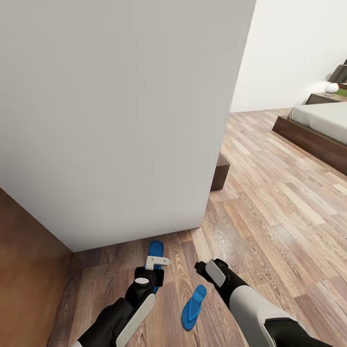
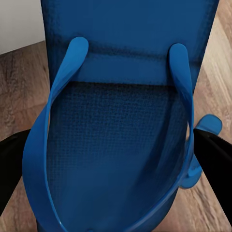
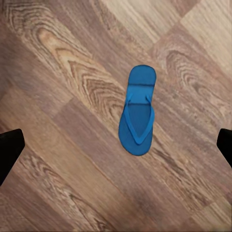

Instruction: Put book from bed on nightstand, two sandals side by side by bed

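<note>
From your head camera, a white wall [image 1: 120, 111] stands right in front of you, with brown wood panelling [image 1: 29, 270] on your left. Your left gripper [image 1: 155, 270] is low over the plank floor [image 1: 270, 202] just short of the wall's foot, and one blue sandal [image 1: 155, 250] sits in it, its long axis running away from you toward the wall. The second sandal [image 1: 193, 307] lies flat on the floor between your two arms, its long axis slanted, the far end leaning to your right. Your right gripper [image 1: 208, 271] hangs just beyond and to the right of it; from here you cannot tell how wide it stands. The bed [image 1: 318, 125] is well off to your right, a nightstand [image 1: 324, 98] behind it by the far wall.

From your left wrist, the held sandal [image 2: 121, 145] fills the space between the two dark fingers [image 2: 212, 154], strap side toward the lens; the jaws are closed on its edges.

From your right wrist, the other sandal [image 3: 137, 110] lies strap-up on the floor [image 3: 58, 96], well apart from both fingertips [image 3: 8, 147]; the jaws are spread wide and hold nothing.
</note>
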Motion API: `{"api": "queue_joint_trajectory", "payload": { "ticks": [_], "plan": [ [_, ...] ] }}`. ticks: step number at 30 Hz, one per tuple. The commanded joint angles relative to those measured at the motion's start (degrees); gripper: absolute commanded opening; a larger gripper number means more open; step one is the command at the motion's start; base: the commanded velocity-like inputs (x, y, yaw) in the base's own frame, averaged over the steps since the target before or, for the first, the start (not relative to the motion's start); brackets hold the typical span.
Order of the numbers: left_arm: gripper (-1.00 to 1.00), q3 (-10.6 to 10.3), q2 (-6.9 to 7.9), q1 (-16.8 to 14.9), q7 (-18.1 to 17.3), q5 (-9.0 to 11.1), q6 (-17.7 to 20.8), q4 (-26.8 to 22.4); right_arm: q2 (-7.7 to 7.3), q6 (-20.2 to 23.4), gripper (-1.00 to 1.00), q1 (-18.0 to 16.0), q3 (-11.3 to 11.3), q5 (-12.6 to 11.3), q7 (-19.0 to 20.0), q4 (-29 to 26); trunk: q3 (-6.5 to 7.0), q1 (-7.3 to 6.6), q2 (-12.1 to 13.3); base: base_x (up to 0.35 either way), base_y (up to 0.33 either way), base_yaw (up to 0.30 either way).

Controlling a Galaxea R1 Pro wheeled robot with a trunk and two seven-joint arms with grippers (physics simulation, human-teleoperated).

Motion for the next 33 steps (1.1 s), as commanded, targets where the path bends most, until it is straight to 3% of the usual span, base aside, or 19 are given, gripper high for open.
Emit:
{"api": "queue_joint_trajectory", "payload": {
  "ticks": [1,9,14,25,33],
  "plan": [
    [-1.00,-0.1,0.02,-0.1,0.6,0.5,0.1,-0.1,0.01,0.3,1.00,0.0,0.0,-0.4,-0.5,-0.1,-0.23,0.22,-0.4,0.000,0.000,0.000],
    [-1.00,-0.1,0.02,-0.1,0.7,0.4,0.1,-0.1,0.01,0.4,1.00,-0.1,0.1,-1.3,-1.4,1.5,-1.66,1.98,-3.6,0.000,0.000,0.000],
    [-1.00,-0.3,0.09,-0.1,0.7,0.4,0.0,-0.9,0.01,2.0,1.00,-0.1,0.2,-1.4,-4.0,3.2,-2.56,3.08,-5.7,0.000,0.000,0.000],
    [-1.00,-0.3,0.19,-0.1,0.8,0.4,0.0,-1.8,0.01,5.3,1.00,-0.1,0.3,-1.3,-2.7,3.4,-4.54,5.49,-10.1,0.000,0.000,0.000],
    [-1.00,-0.2,0.20,-0.1,0.7,0.4,0.0,-1.9,0.01,6.8,1.00,-0.1,0.5,-1.2,0.4,3.3,-5.97,7.25,-13.3,0.000,0.000,0.000]
  ]
}}
